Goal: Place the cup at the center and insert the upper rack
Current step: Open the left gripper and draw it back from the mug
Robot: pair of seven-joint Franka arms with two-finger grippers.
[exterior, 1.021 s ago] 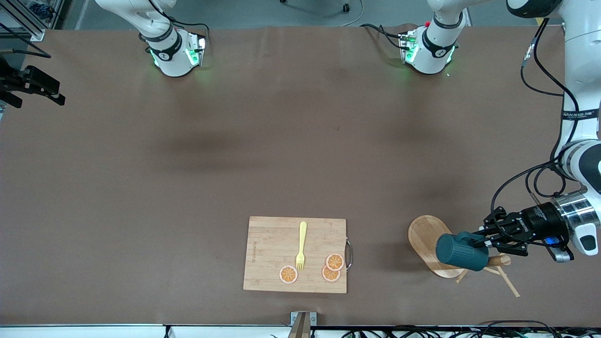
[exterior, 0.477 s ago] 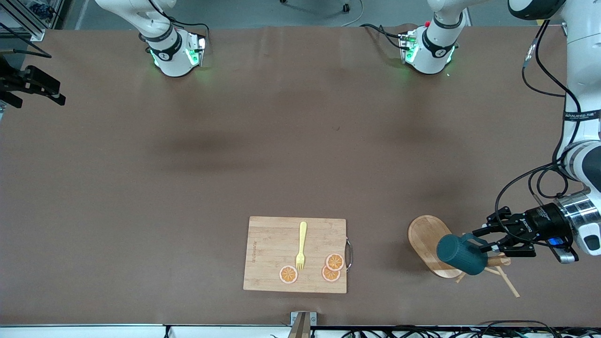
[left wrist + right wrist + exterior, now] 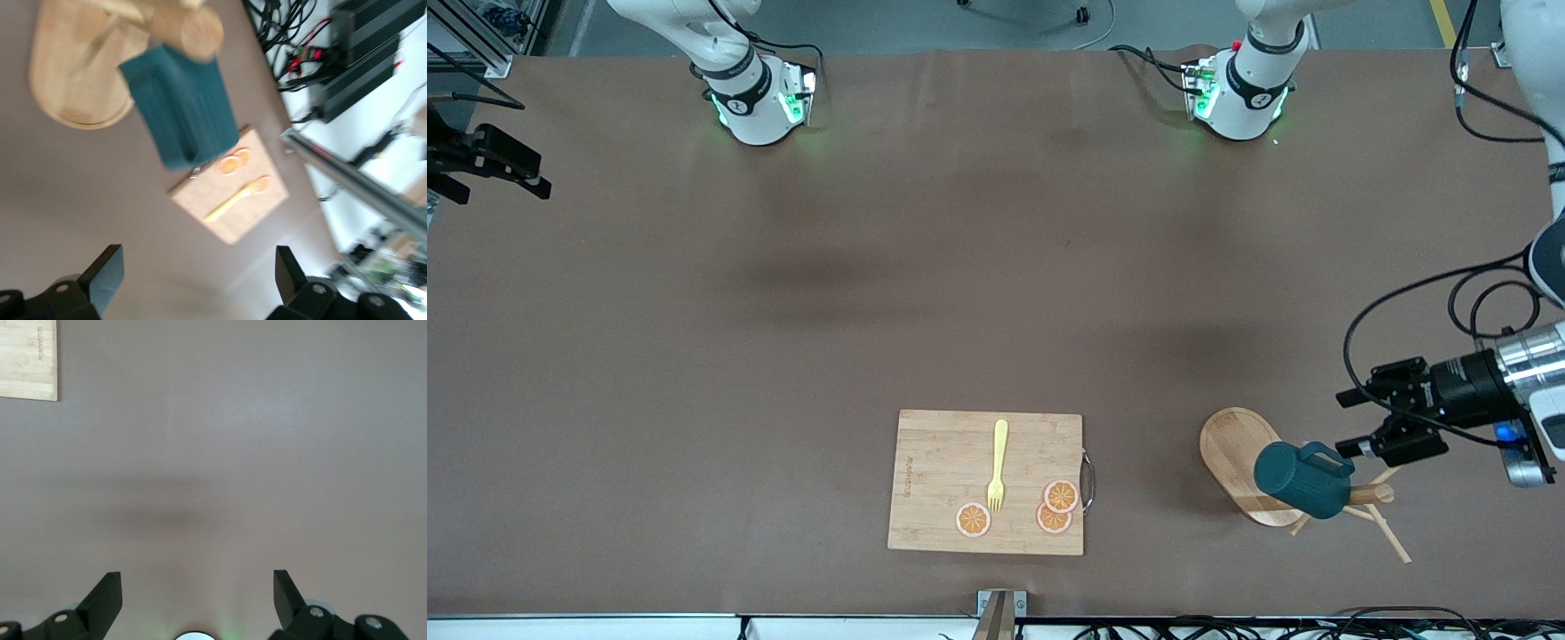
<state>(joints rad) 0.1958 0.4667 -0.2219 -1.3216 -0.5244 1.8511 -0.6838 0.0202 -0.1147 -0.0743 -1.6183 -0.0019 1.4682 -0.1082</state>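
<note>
Toward the left arm's end of the counter (image 3: 996, 293), the upper rack (image 3: 1240, 462) is found, and the cup (image 3: 1303, 480) is hung on it above the base. The cutting board (image 3: 951, 484) is set beside the rack, toward the right arm's end. On the board, a fork (image 3: 998, 464) and three orange slices (image 3: 1059, 495) are laid. The left claw (image 3: 1352, 422) is held just beside the cup, apart from it.
</note>
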